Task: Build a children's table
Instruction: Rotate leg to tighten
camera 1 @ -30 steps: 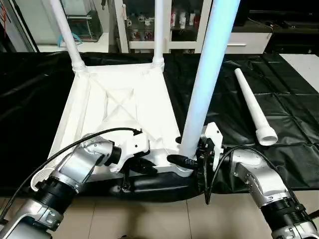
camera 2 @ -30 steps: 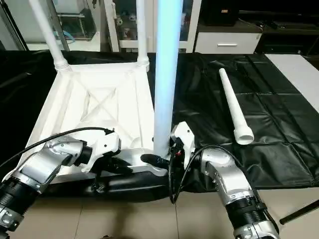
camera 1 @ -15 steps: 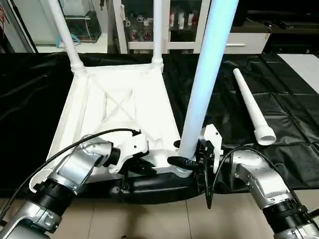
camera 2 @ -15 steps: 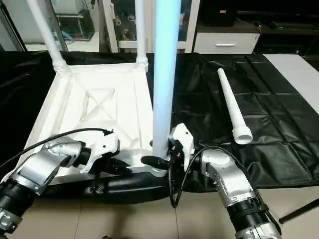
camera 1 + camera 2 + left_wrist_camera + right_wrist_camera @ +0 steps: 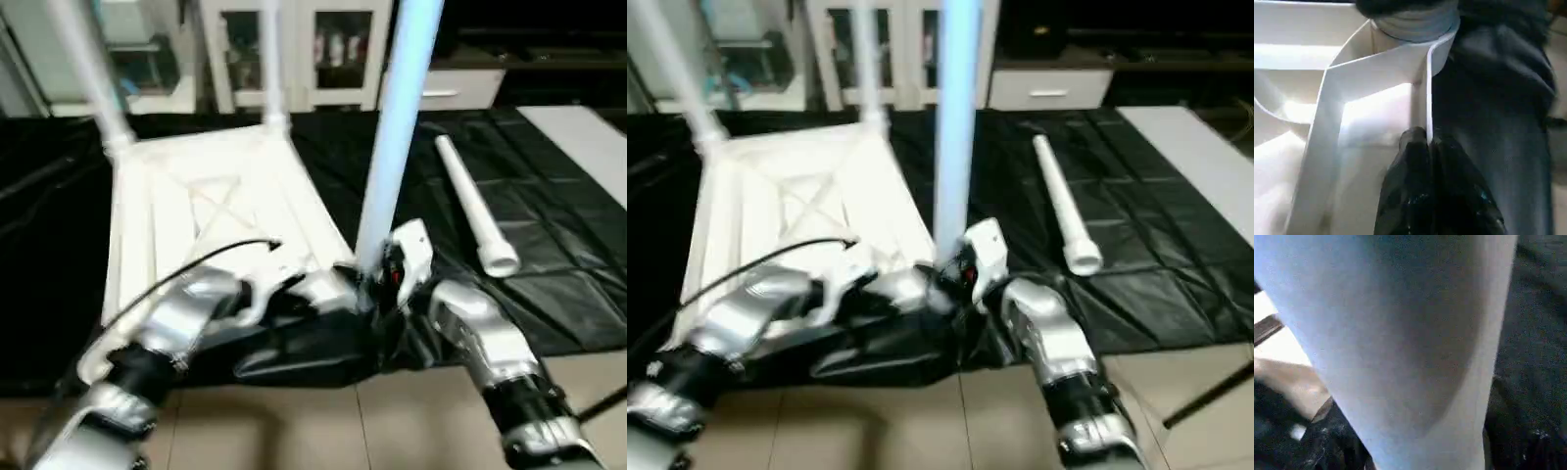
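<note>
The left hand point(image 5: 1430, 147) is pinched together on the near rim of the upturned children's table point(image 5: 176, 211). The right hand point(image 5: 377, 284) is clamped around the base of the near-right leg point(image 5: 397, 127). Three legs stand in sockets; a fourth leg point(image 5: 475, 220) lies on the black tabletop point(image 5: 558, 215) at three o'clock.

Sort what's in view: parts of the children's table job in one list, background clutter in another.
Job:
tabletop, lying underside up
two far legs, standing in sockets
near leg, upright in the near right corner
spare leg, lying on the black cover

Lying about:
black-covered work table
white cabinets behind
</note>
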